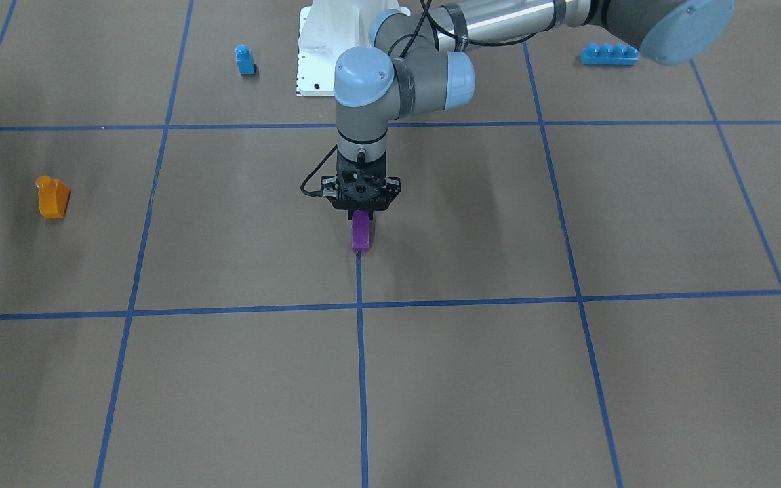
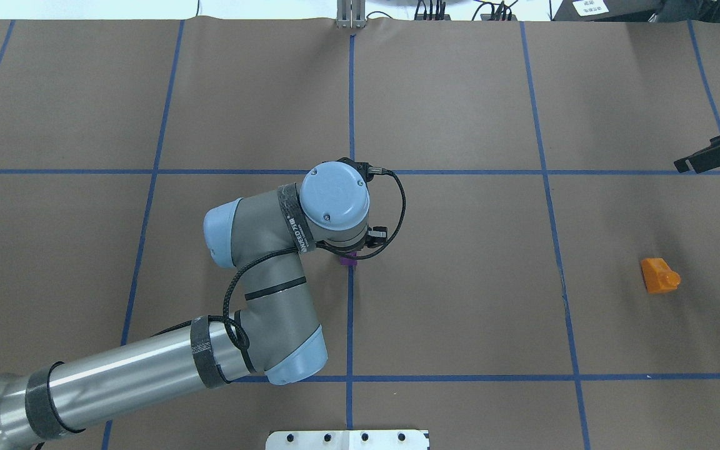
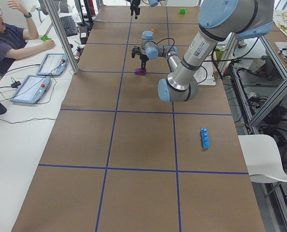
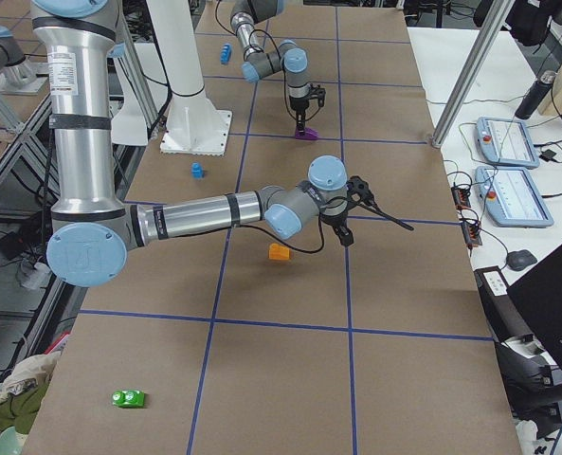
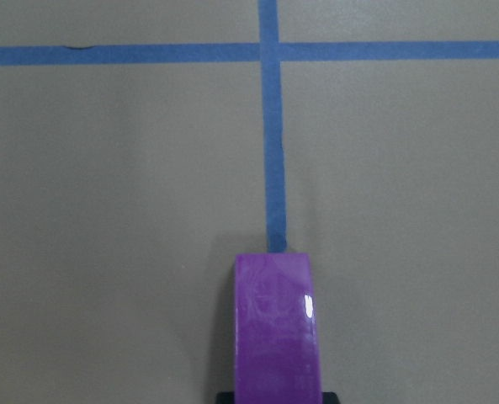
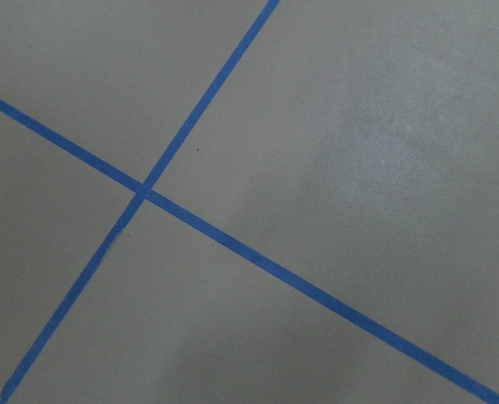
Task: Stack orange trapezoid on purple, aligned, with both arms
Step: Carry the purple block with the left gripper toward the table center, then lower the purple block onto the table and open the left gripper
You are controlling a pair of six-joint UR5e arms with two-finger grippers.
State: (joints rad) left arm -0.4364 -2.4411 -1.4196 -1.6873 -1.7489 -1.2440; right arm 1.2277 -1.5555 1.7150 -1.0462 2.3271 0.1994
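Observation:
The purple brick (image 1: 361,234) stands at the table's middle, on the end of a blue tape line, and also shows in the overhead view (image 2: 349,262). My left gripper (image 1: 361,215) hangs straight down over it, shut on its top. In the left wrist view the purple brick (image 5: 277,332) fills the bottom centre. The orange trapezoid (image 1: 53,198) sits alone far off on my right side (image 2: 659,275), with nothing touching it. My right gripper (image 2: 710,156) hovers open well inside the table's edges, apart from the orange brick, and holds nothing.
A small blue single-stud brick (image 1: 245,59) and a long blue brick (image 1: 609,54) lie near the white base plate (image 1: 316,68). A green piece (image 4: 129,398) lies at the near right end. A person (image 3: 7,38) sits beside the table with control pendants (image 3: 32,87).

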